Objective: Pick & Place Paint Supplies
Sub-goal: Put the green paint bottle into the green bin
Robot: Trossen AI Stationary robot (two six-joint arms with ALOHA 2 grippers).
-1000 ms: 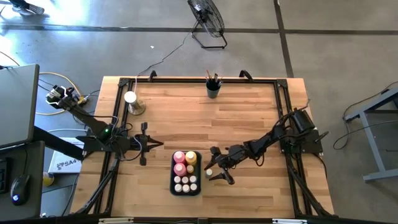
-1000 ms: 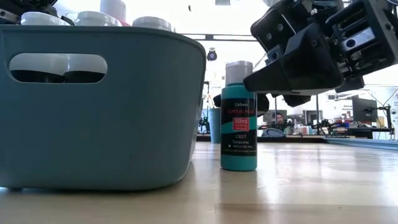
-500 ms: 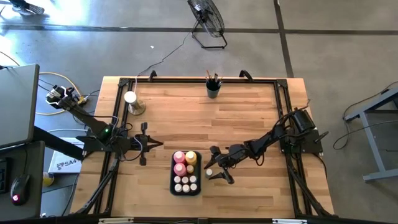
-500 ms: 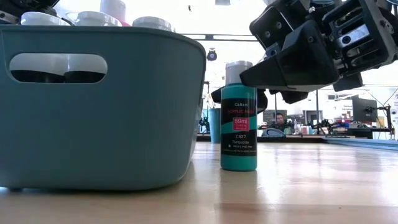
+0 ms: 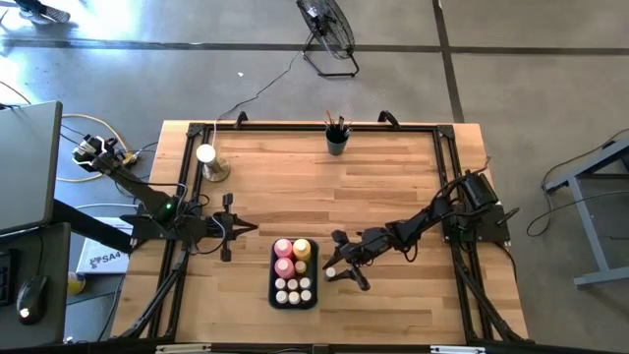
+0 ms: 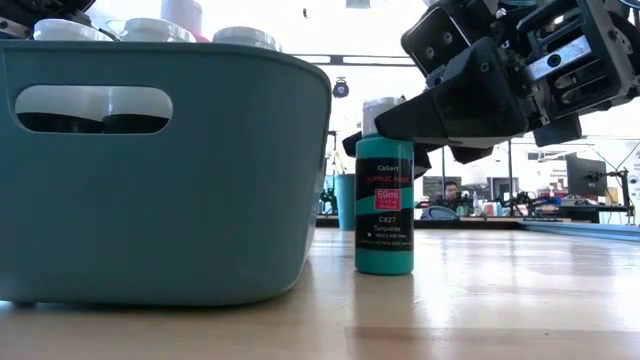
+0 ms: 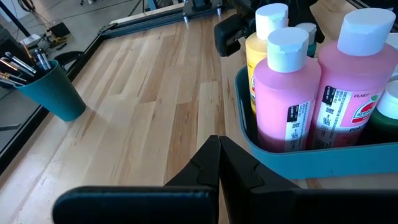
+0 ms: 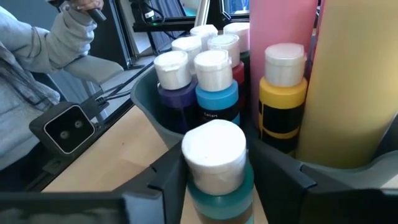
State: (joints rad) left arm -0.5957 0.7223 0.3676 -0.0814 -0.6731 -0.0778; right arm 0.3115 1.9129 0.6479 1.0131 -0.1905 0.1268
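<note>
Wooden tabletop (image 5: 383, 187), black frame round its edge. Teal bin (image 6: 160, 170) sits near the front edge, roughly centre, packed with paint supplies: two tall pink squeeze bottles (image 7: 283, 99), one yellow squeeze bottle (image 7: 264, 43) behind them, and a cluster of small white-capped paint bottles (image 8: 214, 81) (purple, blue, yellow and red visible from the right wrist view).

Left arm is parked at the left side of the tabletop, left gripper (image 5: 228, 227) closed with the fingers together, pointing toward the bin and holding nothing.

Right arm reaches in from the right side. Right gripper (image 5: 332, 270) is just beside the bin's right wall, fingers set either side of the white cap of a turquoise paint bottle (image 6: 384, 205). Opening is mid-width; the fingers meet the cap on each side in the right wrist view, but no firm grip confirmed. Bottle stands upright on the tabletop, outside the bin, close to it but not touching.

Teal cup (image 5: 337, 142) with dark-handled paintbrushes (image 7: 22, 65) stands at the far edge, centre. White knob on a round tan base (image 5: 209, 162) far left.

A person in a grey sleeve (image 8: 37, 56) is off the tabletop.
</note>
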